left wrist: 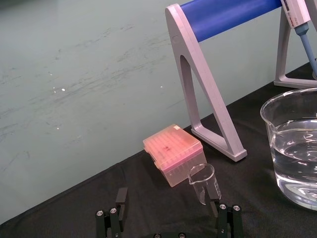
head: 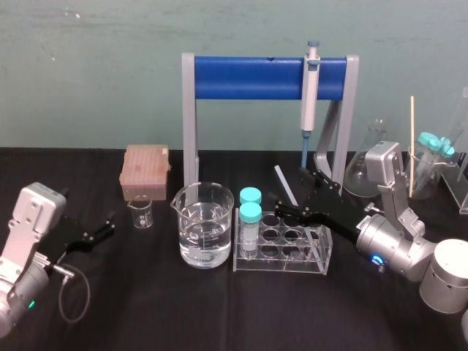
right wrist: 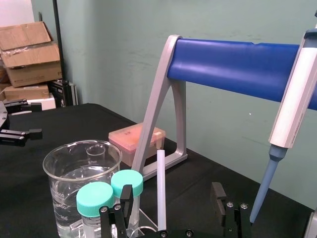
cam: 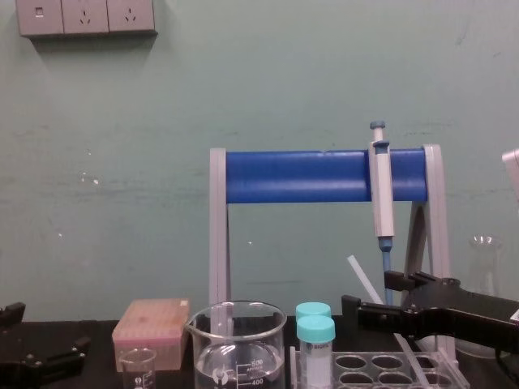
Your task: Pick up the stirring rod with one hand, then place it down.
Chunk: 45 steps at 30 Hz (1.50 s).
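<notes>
1. One hand is at work: the right gripper [head: 289, 186] reaches in above the back of the test tube rack [head: 322, 252], jaws spread wide.
2. Between those fingers [right wrist: 126, 196] stands the stirring rod [right wrist: 161, 183], tilted, with its upper end poking out beyond the fingertips and raised off the table. It touches neither finger that I can see, and its lower end rests in the test tube rack.
3. So nothing is clamped, and my read is that the squeeze is the move that counts here.
4. Danger one: if the hand closes off-centre, one finger nudges the rod first. Thin, slick glass may roll or pivot away instead of seating.
5. Danger two: the capped tubes [head: 251, 213] sit just beside the hand, with the large beaker [head: 205, 227] of clear liquid past them. A rod that swings or drops could knock a tube or clip the glass rim.
6. Danger three: the pipette [head: 310, 95] hangs above and behind the hand, so a steep lift could bring the rod's top end against it.
7. The left gripper [head: 108, 225] sits parked with its jaws apart, far off beyond the beaker.
</notes>
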Tool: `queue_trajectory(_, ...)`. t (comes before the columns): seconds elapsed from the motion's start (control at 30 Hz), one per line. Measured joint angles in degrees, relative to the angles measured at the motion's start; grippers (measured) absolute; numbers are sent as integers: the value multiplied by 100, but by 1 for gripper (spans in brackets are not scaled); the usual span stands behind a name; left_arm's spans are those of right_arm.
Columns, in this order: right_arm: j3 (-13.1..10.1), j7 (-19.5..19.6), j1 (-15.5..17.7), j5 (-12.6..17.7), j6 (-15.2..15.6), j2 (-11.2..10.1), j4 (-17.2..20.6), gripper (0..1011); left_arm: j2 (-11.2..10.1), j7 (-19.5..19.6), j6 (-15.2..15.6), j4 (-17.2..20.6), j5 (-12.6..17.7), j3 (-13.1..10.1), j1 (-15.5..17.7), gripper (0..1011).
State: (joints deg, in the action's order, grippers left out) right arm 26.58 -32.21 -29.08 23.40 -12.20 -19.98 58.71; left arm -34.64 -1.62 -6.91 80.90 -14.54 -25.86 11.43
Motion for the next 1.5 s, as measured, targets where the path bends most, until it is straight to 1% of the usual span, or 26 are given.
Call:
queue_trajectory(0.1,2,6,2,-1,-8,-2,2,1003,0,0,0,0,0,0,0,1000)
queue_trajectory(0.23,4,11,3,-3,-15,-4,4,947,0,0,0,0,0,0,0,1000)
queue_trajectory(0.27,5,11,4,-3,-16,-4,4,908,0,0,0,0,0,0,0,1000)
queue_trajectory(0.33,6,14,5,-4,-18,-5,5,870,0,0,0,0,0,0,0,1000)
queue_trajectory(0.37,7,14,6,-4,-19,-5,6,820,0,0,0,0,0,0,0,1000)
queue_trajectory(0.43,7,15,6,-4,-20,-6,7,788,0,0,0,0,-1,0,0,1000)
queue_trajectory(0.6,8,17,7,-6,-22,-8,10,609,0,0,0,0,0,0,0,1000)
queue_trajectory(0.7,8,19,7,-6,-24,-9,10,536,0,0,0,0,0,0,0,1000)
queue_trajectory(0.73,8,19,7,-6,-24,-9,11,488,-1,0,0,0,0,0,0,1000)
queue_trajectory(0.77,8,19,7,-6,-24,-9,10,478,0,0,0,0,0,0,0,1000)
queue_trajectory(0.87,7,21,7,-7,-26,-9,10,346,0,0,0,0,0,0,0,1000)
queue_trajectory(0.93,8,22,7,-7,-27,-9,10,305,0,0,0,0,0,0,0,1000)
queue_trajectory(1.1,8,25,7,-7,-28,-9,11,137,0,0,0,0,0,0,0,1000)
queue_trajectory(1.2,8,25,7,-7,-28,-9,11,69,0,0,0,0,0,0,0,1000)
queue_trajectory(1.37,-9,28,8,-21,-35,-4,11,69,0,0,0,0,0,0,0,1000)
queue_trajectory(1.43,-41,40,17,-46,-69,8,21,69,0,0,0,0,0,0,0,1000)
queue_trajectory(1.5,-109,67,29,-65,-172,34,51,69,0,0,0,0,0,0,0,1000)
